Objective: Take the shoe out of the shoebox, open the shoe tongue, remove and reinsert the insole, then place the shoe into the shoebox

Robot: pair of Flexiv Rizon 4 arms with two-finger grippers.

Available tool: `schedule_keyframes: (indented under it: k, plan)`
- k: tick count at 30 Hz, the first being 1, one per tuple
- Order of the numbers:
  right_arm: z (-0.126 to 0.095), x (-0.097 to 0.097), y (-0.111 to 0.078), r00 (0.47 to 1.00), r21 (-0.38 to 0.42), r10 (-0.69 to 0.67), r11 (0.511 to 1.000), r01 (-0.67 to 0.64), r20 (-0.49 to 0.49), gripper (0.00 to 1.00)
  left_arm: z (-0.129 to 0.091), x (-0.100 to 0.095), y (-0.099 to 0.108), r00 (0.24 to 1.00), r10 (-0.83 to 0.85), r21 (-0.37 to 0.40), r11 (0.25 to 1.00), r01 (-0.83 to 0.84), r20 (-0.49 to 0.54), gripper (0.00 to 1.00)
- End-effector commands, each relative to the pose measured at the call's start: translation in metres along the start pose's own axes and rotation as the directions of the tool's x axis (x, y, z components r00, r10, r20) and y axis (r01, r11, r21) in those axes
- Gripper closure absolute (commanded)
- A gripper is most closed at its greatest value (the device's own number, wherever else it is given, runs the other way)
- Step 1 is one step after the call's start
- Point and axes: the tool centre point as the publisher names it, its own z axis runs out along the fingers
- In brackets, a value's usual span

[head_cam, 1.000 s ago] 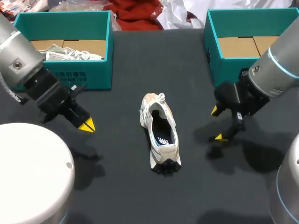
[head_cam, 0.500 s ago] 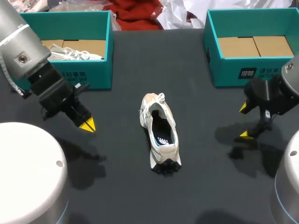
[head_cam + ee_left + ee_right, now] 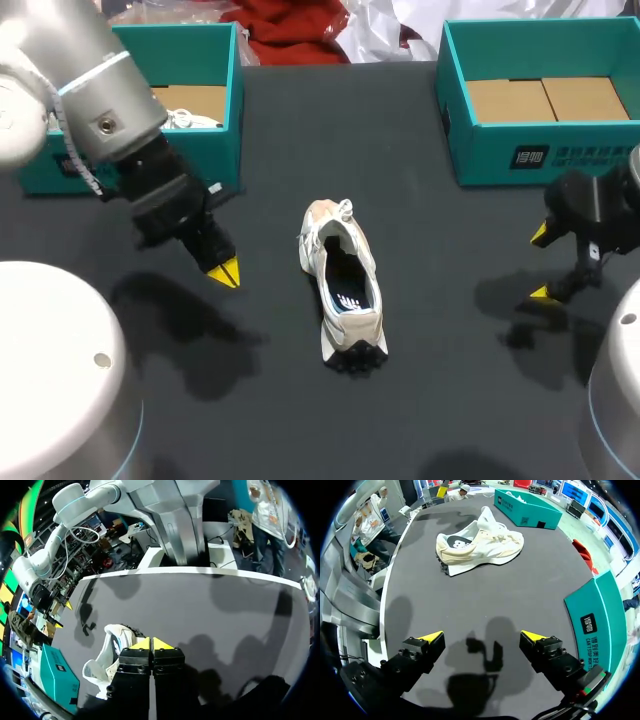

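A cream and white sneaker (image 3: 342, 285) lies upright on the black table (image 3: 300, 120), toe toward the far side, its dark insole showing inside. My left gripper (image 3: 223, 273) hangs shut and empty to the left of the shoe; in its wrist view the joined yellow tips (image 3: 151, 643) sit just beside the sneaker (image 3: 112, 652). My right gripper (image 3: 540, 264) stands wide open and empty, well to the right of the shoe. In the right wrist view the sneaker (image 3: 480, 547) lies far ahead of the spread fingers (image 3: 481, 637).
A teal shoebox (image 3: 190, 160) at the back left holds another white shoe (image 3: 185, 120). A second teal shoebox (image 3: 540, 150) at the back right shows only its cardboard floor; its wall (image 3: 600, 625) is beside my right gripper. My arms' white bases (image 3: 60, 370) fill the near corners.
My left arm has swung right, bringing its shut gripper closer to the shoe. My right arm has drawn back to the right, away from the shoe, still open. The shoe has not moved.
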Motion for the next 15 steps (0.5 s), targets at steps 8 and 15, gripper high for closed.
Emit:
schedule_keyframes:
  k: [8, 15]
  plan:
    - [0.000, 0.002, -0.001, 1.000, 0.000, -0.001, 1.000, 0.001, 0.003, 0.00, 0.023, -0.061, 0.016, 0.981, 0.072, -0.049, 0.995, -0.082, -0.180, 1.00]
    - [0.000, 0.002, -0.001, 1.000, 0.000, -0.001, 1.000, 0.001, 0.003, 0.00, 0.024, -0.066, 0.018, 0.978, 0.092, -0.049, 0.993, -0.103, -0.188, 1.00]
